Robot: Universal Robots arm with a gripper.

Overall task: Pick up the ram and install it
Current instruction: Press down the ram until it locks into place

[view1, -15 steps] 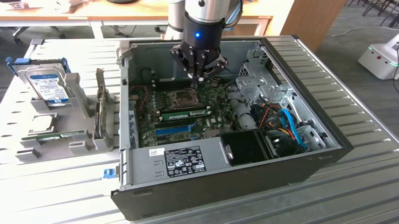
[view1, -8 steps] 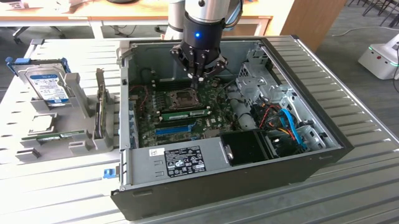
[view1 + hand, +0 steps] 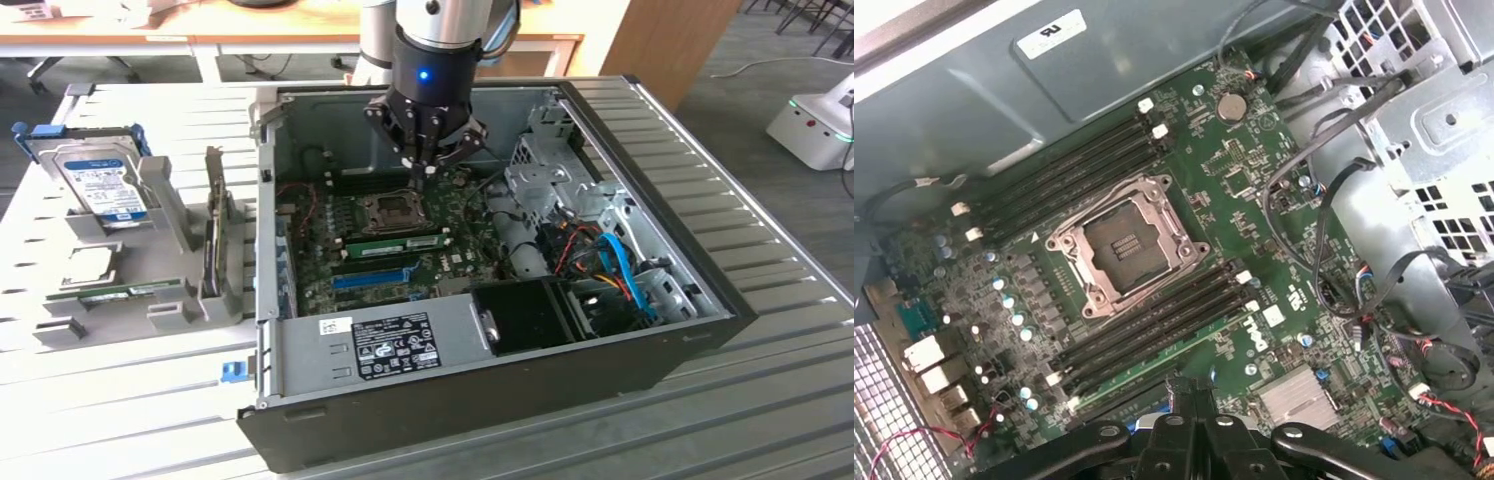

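Exterior view: an open computer case (image 3: 627, 330) is laid on a pale ribbed metal table (image 3: 787, 400), with wooden desks and a carpeted floor seen behind. The gripper (image 3: 430, 170) is held over the motherboard (image 3: 387, 250), just above the empty processor socket (image 3: 396, 209), its fingers drawn together with nothing seen between them. A green ram (image 3: 396, 241) is seated in a slot just beside the socket, on the side nearer the case's labelled power supply (image 3: 387, 345); whether it is fully latched cannot be told. Close beside the case, a grey holder (image 3: 180, 250) is placed on the table, carrying a hard drive (image 3: 107, 185) and a second green stick (image 3: 127, 293).
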